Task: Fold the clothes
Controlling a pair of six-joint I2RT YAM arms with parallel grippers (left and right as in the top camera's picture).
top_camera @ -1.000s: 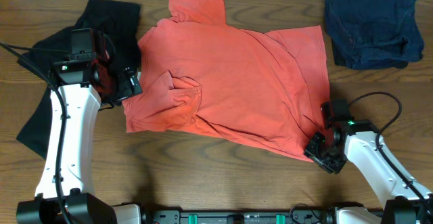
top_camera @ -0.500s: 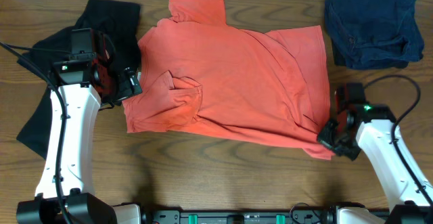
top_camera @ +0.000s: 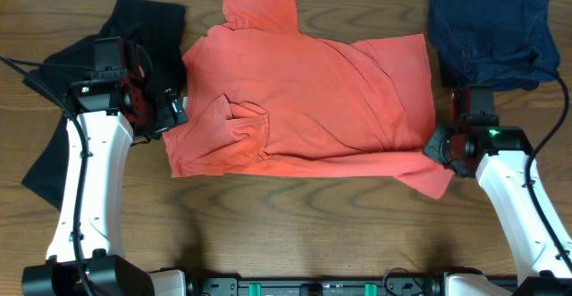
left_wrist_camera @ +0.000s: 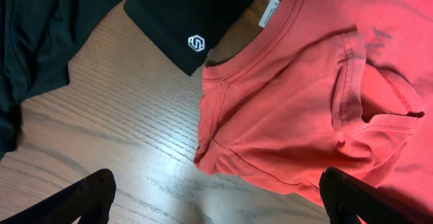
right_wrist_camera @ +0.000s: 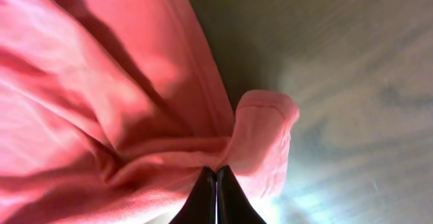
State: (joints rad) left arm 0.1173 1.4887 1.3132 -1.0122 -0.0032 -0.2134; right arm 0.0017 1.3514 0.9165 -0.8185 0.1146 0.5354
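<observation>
Nearest to the robot, bare wooden surface [top_camera: 268, 233] runs in front of the shirt [top_camera: 304, 99], which lies spread and rumpled across the middle, its near hem roughly straight. At the shirt's near right corner the right gripper [top_camera: 440, 147] has its jaws pressed together on a bunched fold of the red fabric; the wrist view shows the cloth gathered into the closed tips, with a small rolled hem curling out beside them, and in the overhead view a loose corner trails toward the robot just below the grip. On the opposite side the left gripper [top_camera: 172, 106] sits at the shirt's left edge, jaws spread wide with nothing between them; below it the left wrist view shows the neckline, a white tag [left_wrist_camera: 269, 12] and a puckered fold of fabric. Just beyond, a black garment [left_wrist_camera: 169, 7] with a small white logo [left_wrist_camera: 196, 43] lies at the far left, one corner reaching close to the neckline. At the far right, well apart from the black one, a navy garment [top_camera: 492, 32] lies crumpled near the shirt's far right corner.
</observation>
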